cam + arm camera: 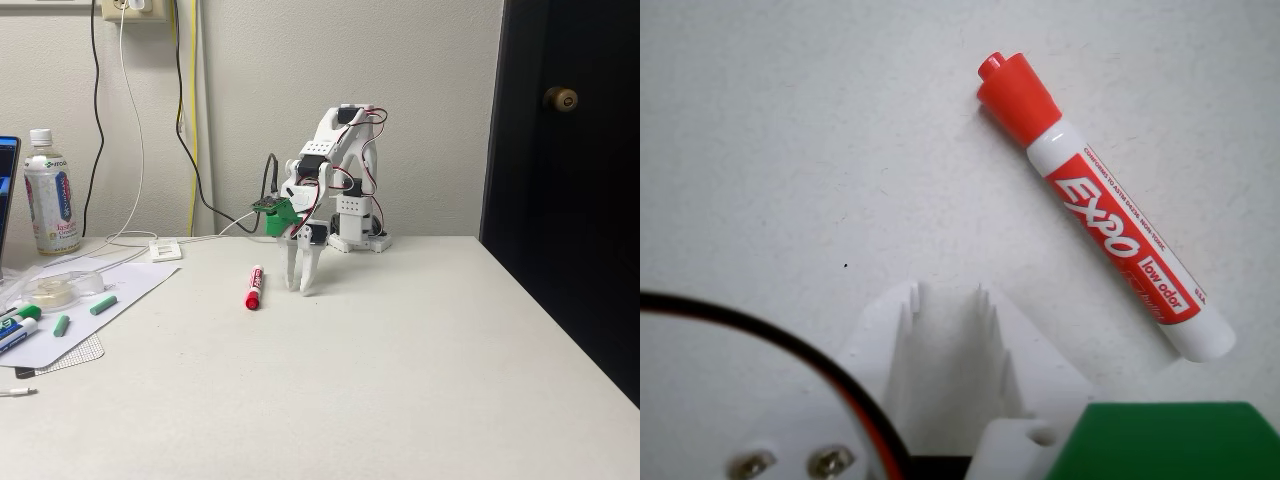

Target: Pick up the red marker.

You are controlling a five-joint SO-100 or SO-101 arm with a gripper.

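so far the red marker [253,288] has not been picked up: it is seen lying flat on the white table [400,380], untouched. in the fixed view the white arm's gripper [301,281] is pointed straight down with its tips at or just above the tabletop, just to the right of the marker and apart from it. the jaws are parted only narrowly and nothing is held between them. in the wrist view the marker [1105,228] is shown above and to the right of the gripper [948,292], slanting from its red cap at upper left to its white end at lower right, outside the gap between the white fingers [912,330]. the approach is judged nearly done, but the gripper would still have to be brought over the barrel, closed on it, and lifted. other markers [18,325] and small green chalk pieces [102,305] are seen well apart at the table's left edge.
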